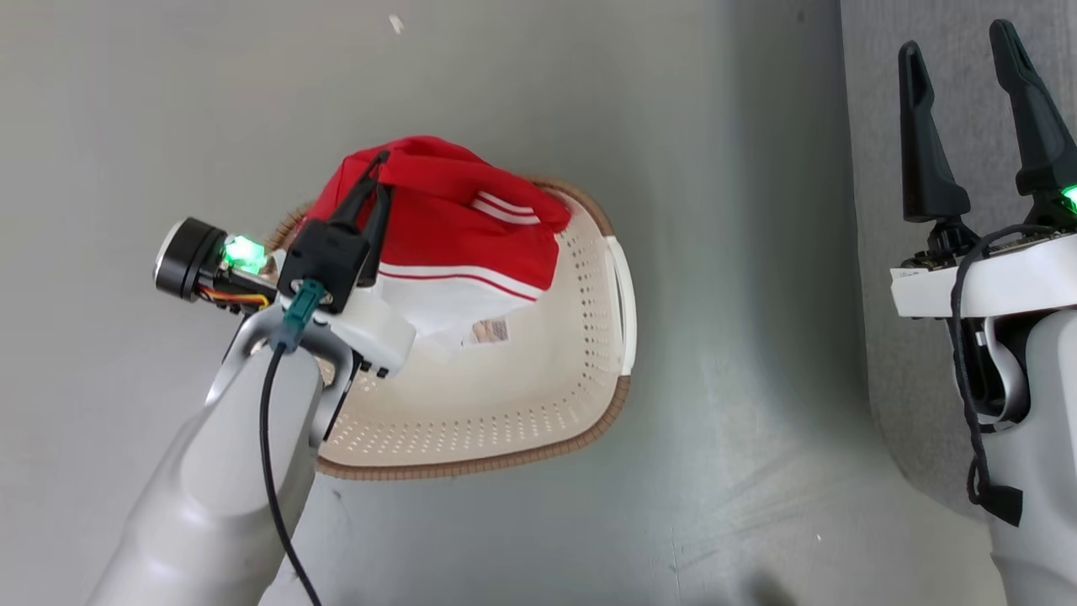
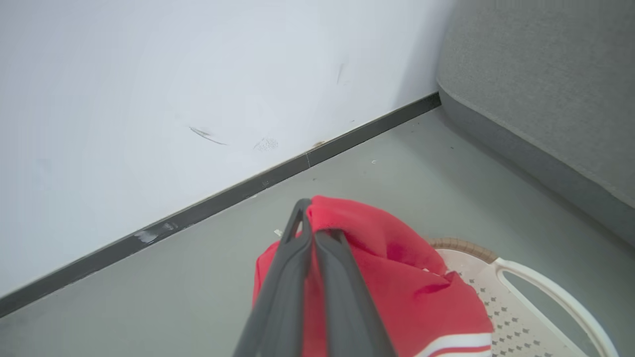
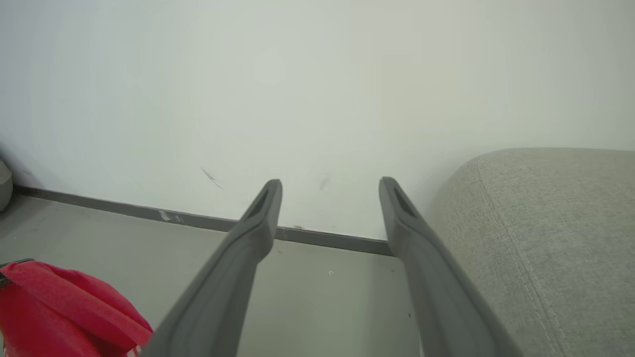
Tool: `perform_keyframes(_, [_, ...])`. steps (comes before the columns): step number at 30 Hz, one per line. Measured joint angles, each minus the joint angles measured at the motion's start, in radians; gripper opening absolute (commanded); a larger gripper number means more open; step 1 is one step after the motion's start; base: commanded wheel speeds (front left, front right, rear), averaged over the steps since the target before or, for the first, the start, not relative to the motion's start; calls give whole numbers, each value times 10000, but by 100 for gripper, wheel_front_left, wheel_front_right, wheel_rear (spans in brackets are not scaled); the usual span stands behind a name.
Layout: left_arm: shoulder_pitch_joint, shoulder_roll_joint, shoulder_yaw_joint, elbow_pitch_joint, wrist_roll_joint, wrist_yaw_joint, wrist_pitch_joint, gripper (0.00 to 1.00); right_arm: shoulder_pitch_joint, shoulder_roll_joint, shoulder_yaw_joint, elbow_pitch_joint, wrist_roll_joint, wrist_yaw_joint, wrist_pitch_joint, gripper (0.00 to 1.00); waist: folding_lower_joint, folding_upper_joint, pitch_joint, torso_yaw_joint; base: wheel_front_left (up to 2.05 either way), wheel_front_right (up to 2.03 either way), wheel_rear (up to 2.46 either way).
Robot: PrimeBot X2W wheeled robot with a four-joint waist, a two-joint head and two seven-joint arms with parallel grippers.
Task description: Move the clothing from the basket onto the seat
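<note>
L jaws pinch red, white-striped clothing over basket; R jaws apart.

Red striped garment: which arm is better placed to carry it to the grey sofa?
Left. The left claw is shut on the red striped garment over the cream perforated basket; the right claw is open, empty.

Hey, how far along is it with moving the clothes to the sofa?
Done: the grasp; the left gripper has its jaws shut on the red clothing. In hand: the lift; it hangs above the basket. Left: carrying it to the seat and releasing; the right gripper hovers open beside that seat.
</note>
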Motion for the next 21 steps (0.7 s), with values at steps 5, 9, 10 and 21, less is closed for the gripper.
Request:
perform_keyframes(5, [536,132,19,-685,2,81,0,0,197,-113,23,272,-4,0,0,100,0,0,-620,226,0,0,0])
perform_keyframes(9, [805,201,31,-1264,0,86,-2,0,520,-180,82,520,-73,0,0,100,0,0,-1142,402,0,0,0])
perform_keyframes(10, [854,244,38,-1388,0,86,-2,0,591,-199,105,546,-73,0,0,100,0,0,-1278,446,0,0,0])
perform_keyframes(21, [1685,495,222,-2253,-401,-21,-2,0,1392,-385,451,899,-75,0,0,100,0,1,-2900,911,0,0,0])
